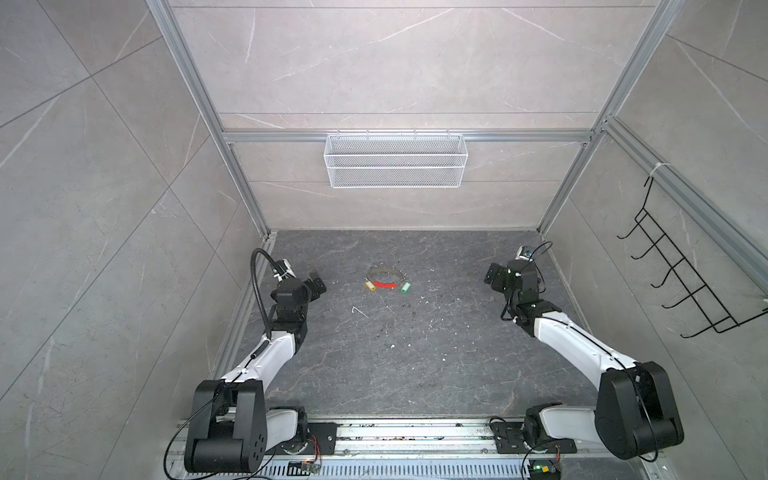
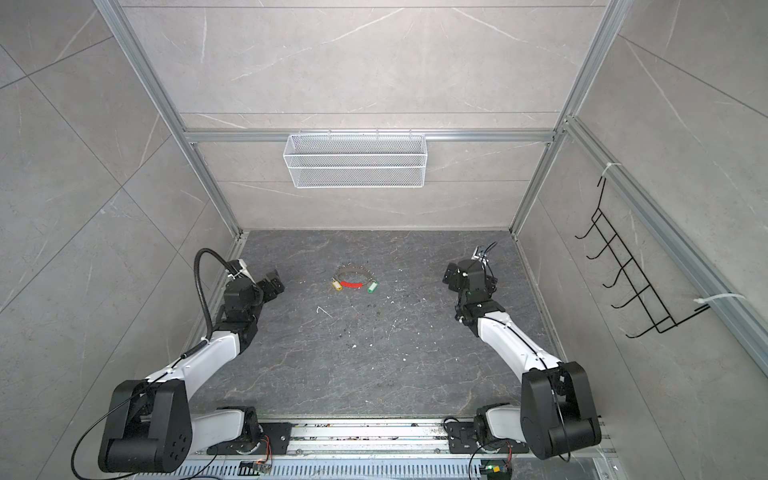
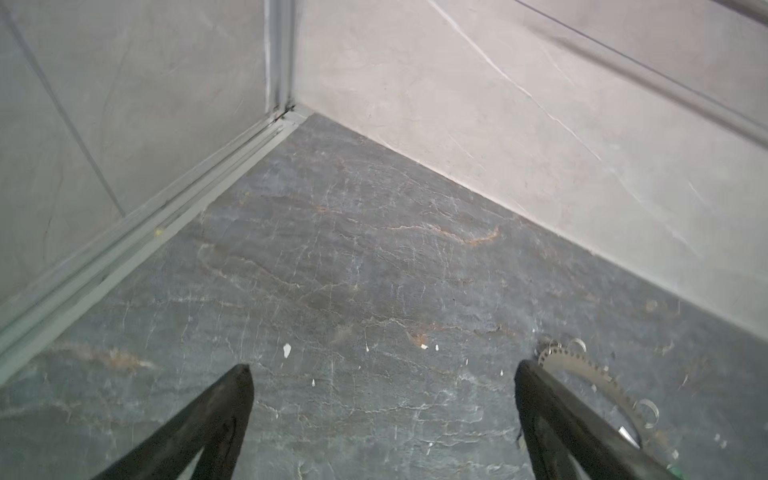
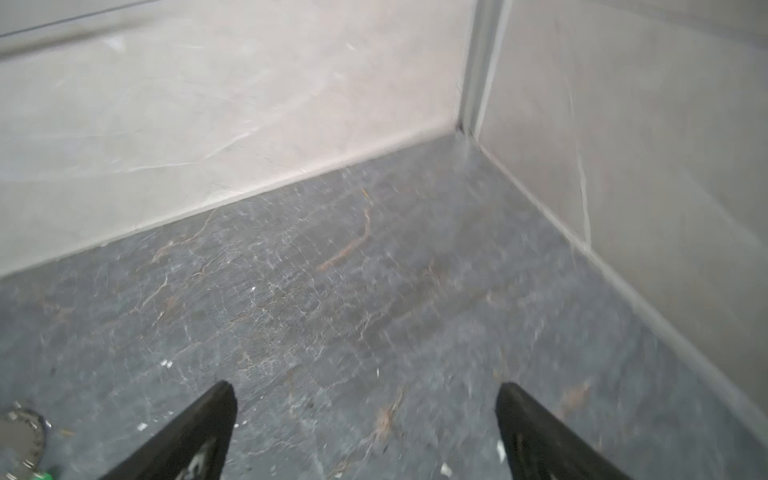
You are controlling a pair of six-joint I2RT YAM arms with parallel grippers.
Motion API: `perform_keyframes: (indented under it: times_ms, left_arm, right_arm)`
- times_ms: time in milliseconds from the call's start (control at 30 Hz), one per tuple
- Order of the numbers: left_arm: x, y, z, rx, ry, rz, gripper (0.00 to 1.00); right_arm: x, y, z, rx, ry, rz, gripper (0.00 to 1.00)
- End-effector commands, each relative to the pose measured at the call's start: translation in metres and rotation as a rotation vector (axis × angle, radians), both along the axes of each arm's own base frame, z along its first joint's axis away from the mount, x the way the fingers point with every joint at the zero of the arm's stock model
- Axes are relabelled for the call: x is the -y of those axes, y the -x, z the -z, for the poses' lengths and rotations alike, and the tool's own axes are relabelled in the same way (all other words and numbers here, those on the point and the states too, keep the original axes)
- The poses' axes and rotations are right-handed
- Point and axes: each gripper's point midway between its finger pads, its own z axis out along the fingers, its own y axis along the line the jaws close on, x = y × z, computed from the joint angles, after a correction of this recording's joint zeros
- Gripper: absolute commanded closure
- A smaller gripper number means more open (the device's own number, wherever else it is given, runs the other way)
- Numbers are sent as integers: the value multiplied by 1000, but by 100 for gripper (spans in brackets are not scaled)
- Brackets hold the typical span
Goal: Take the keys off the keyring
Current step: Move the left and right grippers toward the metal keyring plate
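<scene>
Currently nothing is held. Left gripper [image 1: 318, 281] and right gripper [image 1: 491, 277] are seen spread wide and empty. Bare table [image 1: 415, 353] is shown between the fingers [image 3: 232, 399] in both wrist views.

Keyring [image 1: 386, 273] is laid flat, slightly toward 12 o'clock from table centre. On it, red sleeve [image 1: 384, 285] is at 6 o'clock, yellow tag [image 1: 369, 285] near 8, green tag [image 1: 405, 287] near 4. Left gripper is placed at the ring's 9 o'clock and right gripper at its 3 o'clock, both well apart from it.

Risks expected:
- Whole ring is likely dragged if a tag is pulled while the ring is not pinned by the other gripper.
- Tags are far smaller than a gripper, and the yellow one is set just beside the sleeve end. Sleeve or wire could be pinched with it.
- Everything is flat on the table, so fingertips could be driven into it, or a tag skated away instead of lifted.
- How the tags are joined cannot be told. Small rings [image 3: 656, 413] are seen on the loop, so nothing may be freed by a straight pull and the wire may get bent.
- Ring is caught only at the edge of each wrist view, and the right one is blurred, so alignment could be misjudged.
</scene>
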Motion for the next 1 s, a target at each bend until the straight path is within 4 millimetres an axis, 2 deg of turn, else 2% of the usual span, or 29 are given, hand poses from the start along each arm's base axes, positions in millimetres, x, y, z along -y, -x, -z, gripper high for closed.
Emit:
perform_keyframes:
  times_ms: [0,133,200,300,433,500,667,833,967]
  left_arm:
    - [-21,19,7,-86,270,-275,0]
    - [-2,10,-1,-1,315,-149,0]
    - [18,4,-9,42,355,-28,0]
    - [54,-8,-21,57,394,172,0]
    - [107,-9,-22,1,395,378,4]
    - [130,-4,-14,-61,389,447,13]
    - [166,6,-3,-113,386,558,21]
    - [185,2,19,-200,332,595,30]
    - [219,-7,34,-253,222,688,38]
  right_arm:
    - [1,17,30,-164,-154,78,1]
    - [-18,12,13,-7,-247,-29,0]
    - [-34,8,2,46,-282,-128,0]
    - [-63,3,-5,19,-315,-277,0]
    - [-108,3,3,-50,-346,-452,0]
    - [-135,6,11,-75,-343,-530,1]
    - [-203,11,26,-154,-274,-710,9]
    - [-232,-3,48,-217,-298,-706,19]
    - [-235,-9,58,-220,-318,-654,21]
